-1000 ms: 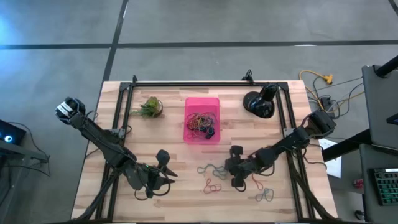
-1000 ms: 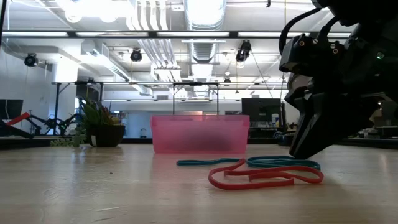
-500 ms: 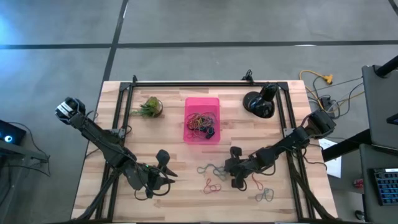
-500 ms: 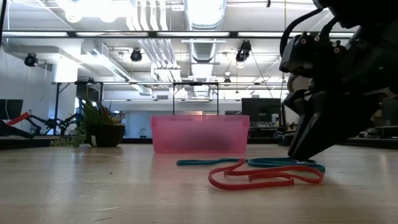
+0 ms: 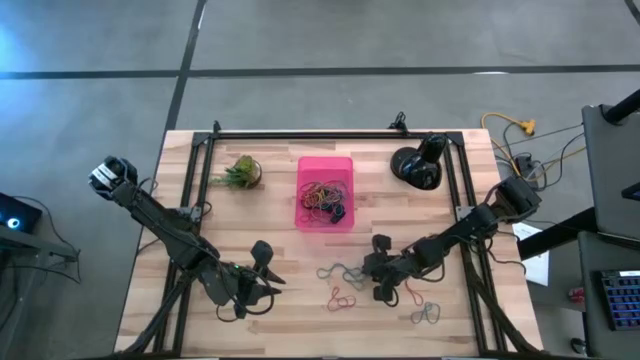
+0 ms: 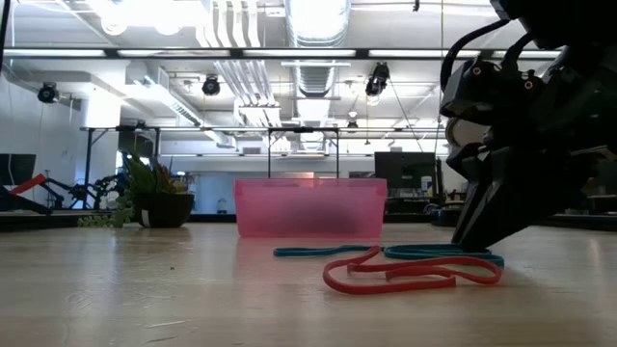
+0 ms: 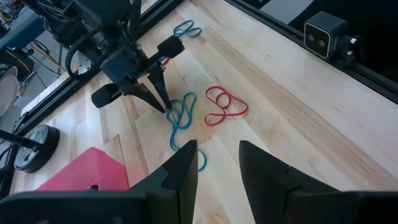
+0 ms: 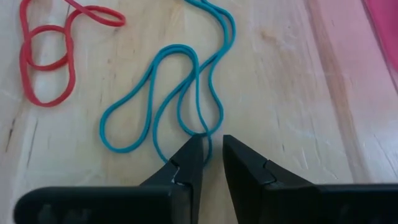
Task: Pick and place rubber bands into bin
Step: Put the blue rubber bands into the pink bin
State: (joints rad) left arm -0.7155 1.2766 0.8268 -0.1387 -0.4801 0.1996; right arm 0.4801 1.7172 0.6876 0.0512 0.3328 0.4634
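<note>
At the counter's near left the left claw waits, parted and empty. Toward three o'clock, the right claw has barely shifted, narrowly parted astride the teal rubber band; nothing lifted yet, pink bin at twelve.
</note>
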